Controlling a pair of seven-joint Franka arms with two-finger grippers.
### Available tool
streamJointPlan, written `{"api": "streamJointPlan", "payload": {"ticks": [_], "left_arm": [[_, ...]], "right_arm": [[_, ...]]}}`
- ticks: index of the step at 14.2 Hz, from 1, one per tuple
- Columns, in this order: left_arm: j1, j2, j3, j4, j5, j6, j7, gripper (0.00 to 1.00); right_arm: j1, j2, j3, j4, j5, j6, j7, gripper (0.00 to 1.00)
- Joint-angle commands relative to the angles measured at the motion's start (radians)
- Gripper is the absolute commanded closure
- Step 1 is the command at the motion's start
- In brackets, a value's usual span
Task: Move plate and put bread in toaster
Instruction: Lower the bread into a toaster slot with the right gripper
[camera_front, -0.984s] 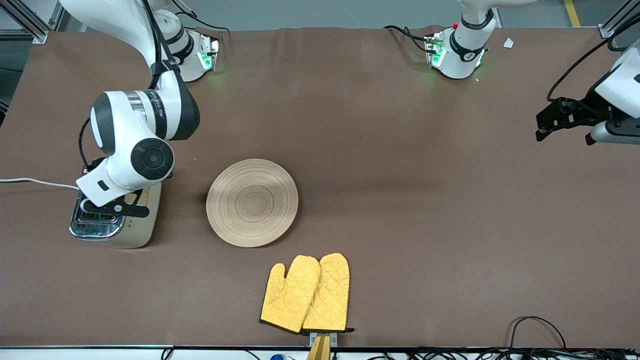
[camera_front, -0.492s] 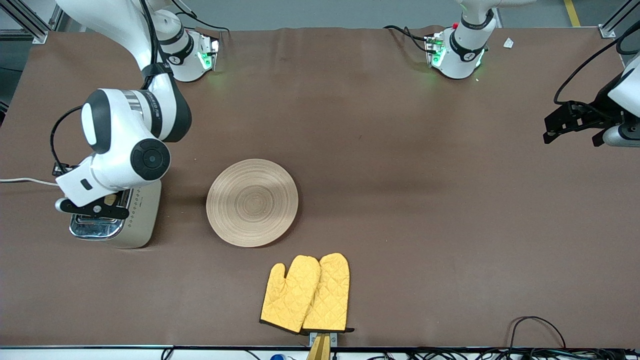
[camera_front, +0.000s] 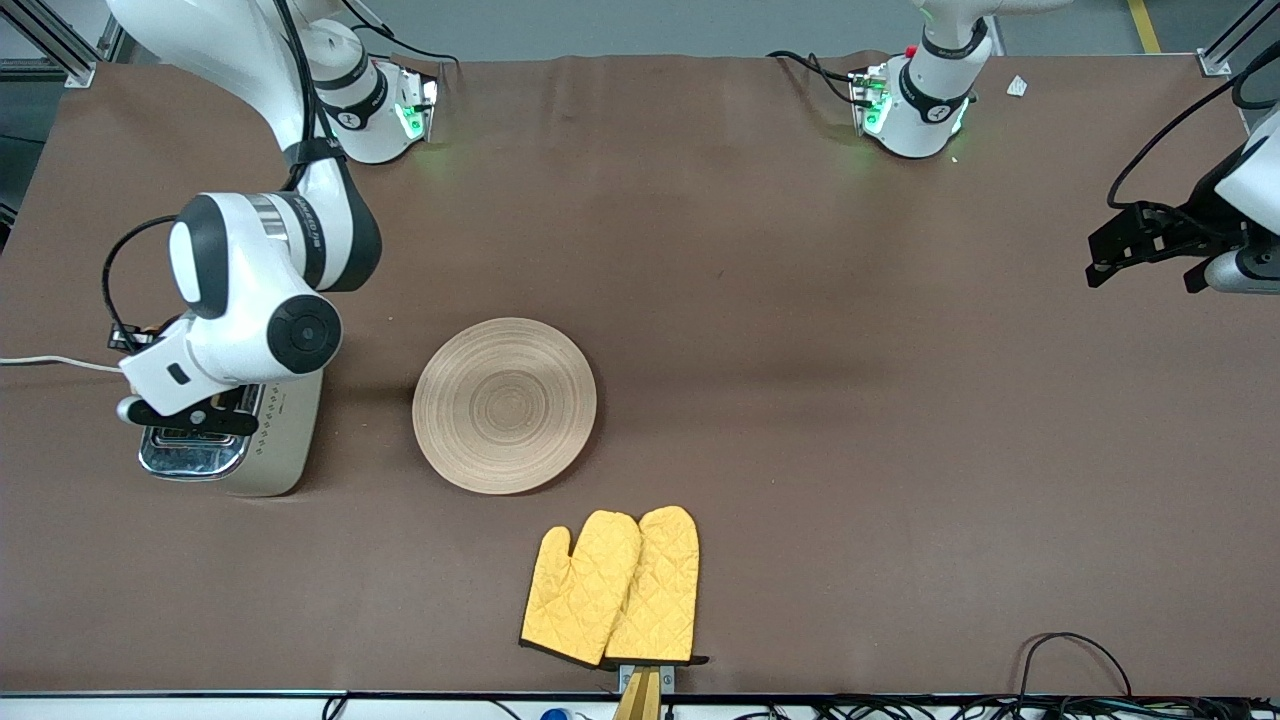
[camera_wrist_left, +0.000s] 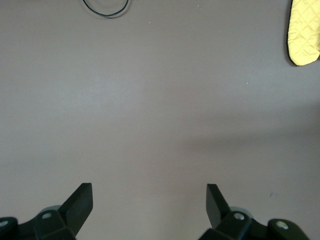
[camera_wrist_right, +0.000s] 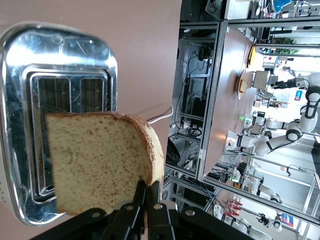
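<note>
The beige toaster (camera_front: 275, 440) with a chrome top stands at the right arm's end of the table. My right gripper (camera_front: 185, 412) hovers over its slots, and my arm hides the bread in the front view. In the right wrist view my right gripper (camera_wrist_right: 146, 187) is shut on one edge of the bread (camera_wrist_right: 97, 162), a pale speckled slice with a brown crust, held above the toaster's (camera_wrist_right: 65, 45) open slots. The wooden plate (camera_front: 505, 405) lies empty beside the toaster, toward the table's middle. My left gripper (camera_front: 1140, 240) waits open and empty over the left arm's end (camera_wrist_left: 148, 200).
A pair of yellow oven mitts (camera_front: 612, 585) lies nearer the front camera than the plate; one mitt shows in the left wrist view (camera_wrist_left: 304, 32). The toaster's white cord (camera_front: 60, 362) runs off the table's end. A black cable loop (camera_front: 1075, 650) lies near the front edge.
My right gripper with the bread has shifted over the toaster toward the table's end. My left gripper has drawn back a little toward its end of the table.
</note>
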Motion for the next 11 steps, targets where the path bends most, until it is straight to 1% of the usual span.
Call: {"api": "streamJointPlan", "payload": {"ticks": [1,5,6,9,11], "left_arm": [[-0.004,0.010,0.003,0.029,-0.008,-0.025,0.003,0.00],[-0.001,0.012,0.003,0.026,-0.008,-0.025,0.004,0.00],[-0.001,0.012,0.003,0.024,-0.008,-0.025,0.004,0.00],[-0.004,0.012,0.003,0.024,-0.008,-0.025,-0.004,0.00],[-0.004,0.012,0.003,0.026,-0.008,-0.025,-0.007,0.00]], "right_arm": [[0.016,0.005,0.006,-0.043,-0.028,-0.003,0.055,0.99],[0.007,0.043,0.006,-0.034,-0.047,0.053,0.057,0.99],[0.004,0.053,0.006,-0.031,-0.070,0.069,0.057,0.99],[0.002,0.054,0.006,-0.015,-0.121,0.087,0.058,0.99],[-0.001,0.054,0.006,-0.011,-0.126,0.092,0.057,0.99]]}}
